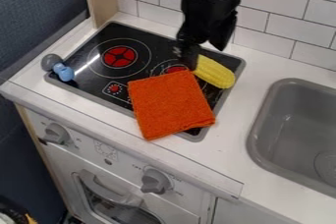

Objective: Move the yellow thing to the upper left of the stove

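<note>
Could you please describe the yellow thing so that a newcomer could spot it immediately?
Beside the gray sink is the black stovetop. Near its sink-side edge lies the corn-shaped thing. Plump and yellow, it stands apart from the flat orange cloth next to it.

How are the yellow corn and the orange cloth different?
The corn is yellow, but the cloth is orange. The corn is plump and rounded, while the cloth is flat with corners. The cloth is bigger than the corn. Both are at the stove.
</note>
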`<action>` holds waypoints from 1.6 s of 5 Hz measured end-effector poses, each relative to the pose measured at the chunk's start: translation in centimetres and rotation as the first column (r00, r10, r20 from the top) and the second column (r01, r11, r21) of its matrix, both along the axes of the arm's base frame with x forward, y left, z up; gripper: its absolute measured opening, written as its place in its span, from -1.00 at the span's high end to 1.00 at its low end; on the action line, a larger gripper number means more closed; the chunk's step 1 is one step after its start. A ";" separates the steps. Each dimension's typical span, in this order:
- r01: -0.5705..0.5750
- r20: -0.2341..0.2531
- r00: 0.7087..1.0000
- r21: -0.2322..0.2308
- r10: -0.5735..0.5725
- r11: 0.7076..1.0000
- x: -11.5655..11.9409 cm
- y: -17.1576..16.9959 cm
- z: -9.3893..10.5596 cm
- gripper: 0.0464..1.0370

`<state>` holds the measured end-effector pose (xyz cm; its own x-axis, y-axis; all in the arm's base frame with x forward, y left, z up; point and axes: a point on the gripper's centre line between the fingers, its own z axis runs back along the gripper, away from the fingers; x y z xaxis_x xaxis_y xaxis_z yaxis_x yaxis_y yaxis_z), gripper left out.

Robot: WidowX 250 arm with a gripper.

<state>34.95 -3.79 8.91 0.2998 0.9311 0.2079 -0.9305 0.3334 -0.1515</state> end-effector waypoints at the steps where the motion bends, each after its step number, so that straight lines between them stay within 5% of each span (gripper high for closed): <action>1: -0.035 0.052 0.998 -0.069 0.039 0.997 1.3 0.2 -0.6 -0.92; 5: 0.043 -0.091 0.994 -0.109 -0.053 0.993 4.7 0.3 -6.1 -0.92; 6: 0.061 -0.134 0.988 -0.102 -0.074 0.993 4.8 0.2 -7.4 -0.81; 7: 0.076 -0.134 0.987 -0.094 -0.088 0.993 4.8 -0.1 -7.4 -0.29; 8: 0.076 -0.125 0.988 -0.108 -0.089 0.991 4.8 -0.3 -7.5 -0.21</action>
